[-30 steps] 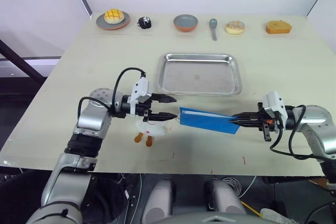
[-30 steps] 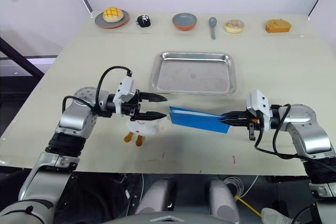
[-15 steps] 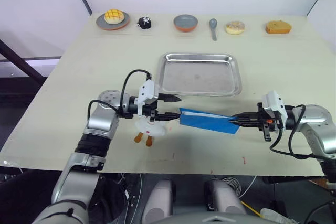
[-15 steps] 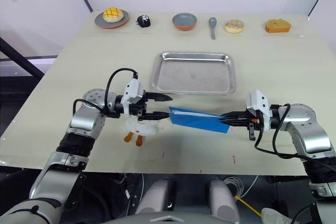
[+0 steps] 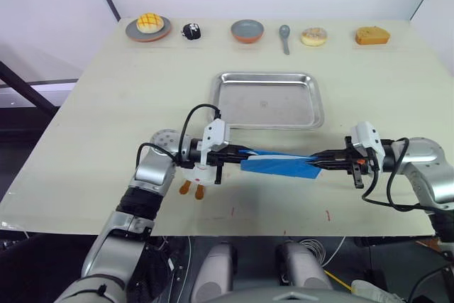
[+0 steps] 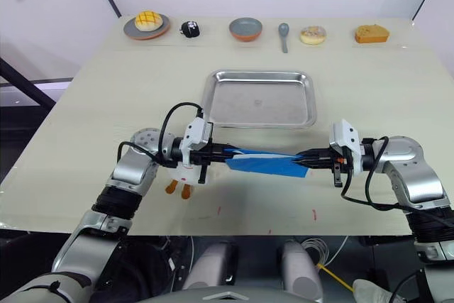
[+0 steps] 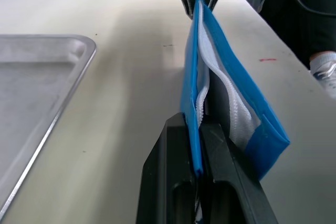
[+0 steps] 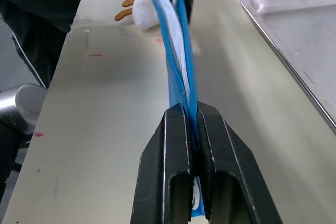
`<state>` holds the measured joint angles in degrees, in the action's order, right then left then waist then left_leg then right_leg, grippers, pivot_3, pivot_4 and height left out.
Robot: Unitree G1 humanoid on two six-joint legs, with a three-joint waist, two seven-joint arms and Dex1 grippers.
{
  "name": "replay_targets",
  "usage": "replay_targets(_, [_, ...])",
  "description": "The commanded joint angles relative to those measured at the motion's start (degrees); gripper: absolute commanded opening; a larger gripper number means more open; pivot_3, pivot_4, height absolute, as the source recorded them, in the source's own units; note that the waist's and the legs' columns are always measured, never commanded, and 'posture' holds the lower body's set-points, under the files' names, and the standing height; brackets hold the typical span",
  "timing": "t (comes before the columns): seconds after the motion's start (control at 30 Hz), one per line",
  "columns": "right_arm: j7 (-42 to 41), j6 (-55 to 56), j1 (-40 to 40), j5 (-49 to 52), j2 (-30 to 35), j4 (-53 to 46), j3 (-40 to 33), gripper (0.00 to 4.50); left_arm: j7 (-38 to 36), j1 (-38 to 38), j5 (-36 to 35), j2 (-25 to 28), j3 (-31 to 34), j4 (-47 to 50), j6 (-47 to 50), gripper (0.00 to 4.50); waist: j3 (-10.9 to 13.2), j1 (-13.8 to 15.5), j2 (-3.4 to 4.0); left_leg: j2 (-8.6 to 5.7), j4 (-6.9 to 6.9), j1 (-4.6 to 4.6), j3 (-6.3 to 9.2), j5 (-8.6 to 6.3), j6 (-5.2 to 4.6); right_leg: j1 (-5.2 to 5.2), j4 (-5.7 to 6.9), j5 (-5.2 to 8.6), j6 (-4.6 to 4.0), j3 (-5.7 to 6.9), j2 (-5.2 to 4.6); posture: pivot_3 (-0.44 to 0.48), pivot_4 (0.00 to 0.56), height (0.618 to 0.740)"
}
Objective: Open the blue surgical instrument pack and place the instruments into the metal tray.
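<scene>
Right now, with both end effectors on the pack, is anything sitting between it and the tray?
Nothing visible does. The pack hangs between the left end effector and the right end effector, just in front of the tray, with bare table between. A small white toy lies under the left wrist, off that path.

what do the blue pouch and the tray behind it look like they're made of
The flat blue fold-over pouch looks like thin matte fabric or coated synthetic: it sags between the two sets of jaws, and a whitish zip-like edge shows inside. Exact fibre is unclear. The shallow rectangular silver tray looks like brushed stainless steel, with dull grey reflections and a rolled, rounded rim.
</scene>
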<state>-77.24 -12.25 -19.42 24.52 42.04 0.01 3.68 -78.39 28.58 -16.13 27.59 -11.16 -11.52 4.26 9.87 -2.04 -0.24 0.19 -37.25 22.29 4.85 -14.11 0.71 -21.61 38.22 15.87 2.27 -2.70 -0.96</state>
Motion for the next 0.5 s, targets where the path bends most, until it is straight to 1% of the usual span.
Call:
replay_targets(0.03, [-0.5, -0.3, -0.6, -0.4, 0.7, -0.3, 0.0, 0.0, 0.9, -1.8, -1.9, 0.7, -0.2, 6.4, 3.7, 0.12, 0.0, 0.0, 0.0, 0.0, 0.0, 0.0, 0.01, 0.0, 0.0, 0.0, 0.0, 0.0, 0.0, 0.0, 0.0, 0.0, 0.15, 0.74])
replay_targets(0.17, [-0.7, -1.1, -0.6, -0.2, 1.0, -0.6, -0.2, 0.0, 2.6, -4.1, -2.7, 1.2, 0.0, 10.5, 6.9, 0.12, 0.0, 0.0, 0.0, 0.01, 0.0, 0.02, 0.05, 0.0, 0.0, 0.0, 0.0, 0.0, 0.0, 0.02, 0.0, 0.0, 0.15, 0.74])
replay_targets(0.27, [-0.7, -1.8, -0.2, -0.2, 1.2, -0.9, 0.0, 0.0, 3.3, -5.1, -2.5, 1.4, -0.1, 11.0, 7.0, 0.12, 0.0, 0.0, 0.0, 0.0, 0.0, 0.01, 0.05, 0.0, 0.0, 0.0, 0.0, 0.0, 0.0, 0.03, 0.0, 0.0, 0.15, 0.74])
replay_targets(0.37, [-0.5, -2.5, 0.0, 0.0, 1.4, -1.2, -0.3, 0.0, 4.1, -4.7, -2.6, 1.2, -0.1, 10.8, 7.4, 0.12, 0.0, 0.1, 0.0, 0.0, 0.0, 0.01, 0.05, 0.0, 0.0, 0.01, 0.0, 0.0, 0.0, 0.03, 0.0, 0.0, 0.15, 0.74])
replay_targets(0.5, [0.4, -3.9, -0.2, -0.7, 1.5, -0.5, 0.1, 0.0, 4.8, -4.0, -0.8, 1.0, -0.6, 7.5, 5.3, 0.12, 0.0, 0.1, 0.0, 0.0, 0.0, 0.01, 0.05, 0.0, 0.0, 0.02, 0.0, 0.0, 0.0, 0.03, -0.01, 0.0, 0.15, 0.74])
